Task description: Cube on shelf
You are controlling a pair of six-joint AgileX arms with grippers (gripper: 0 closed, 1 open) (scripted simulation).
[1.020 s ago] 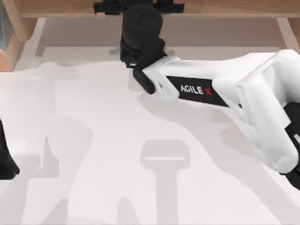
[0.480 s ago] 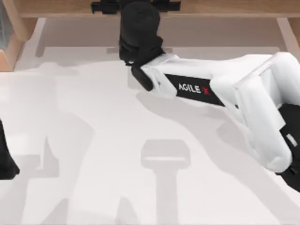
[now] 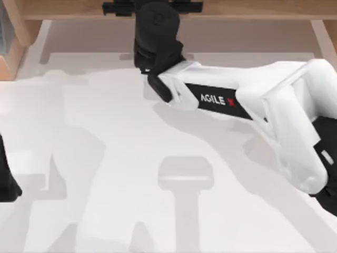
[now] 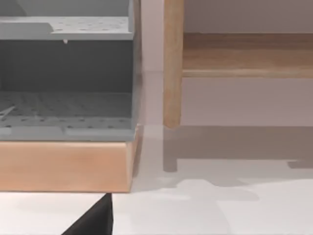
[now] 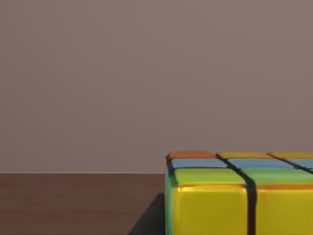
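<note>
the cube [image 5: 239, 196] looks light, rigid and slick-faced; grip opposite flat sides. it sits on the shelf [image 5: 73, 200] board. right gripper [image 3: 152, 8] at the shelf's front edge: finger state cannot be told.

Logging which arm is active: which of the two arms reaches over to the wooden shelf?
The right arm, white with AGILE X lettering, its end effector at the shelf board; the left arm sits parked at the left edge of the table.

My right arm [image 3: 247, 100] stretched across from the right toward the far edge, black wrist [image 3: 157, 39] pointing away, right gripper [image 3: 152, 7] at far centre, my left arm [image 3: 6, 179] parked at the left edge
</note>
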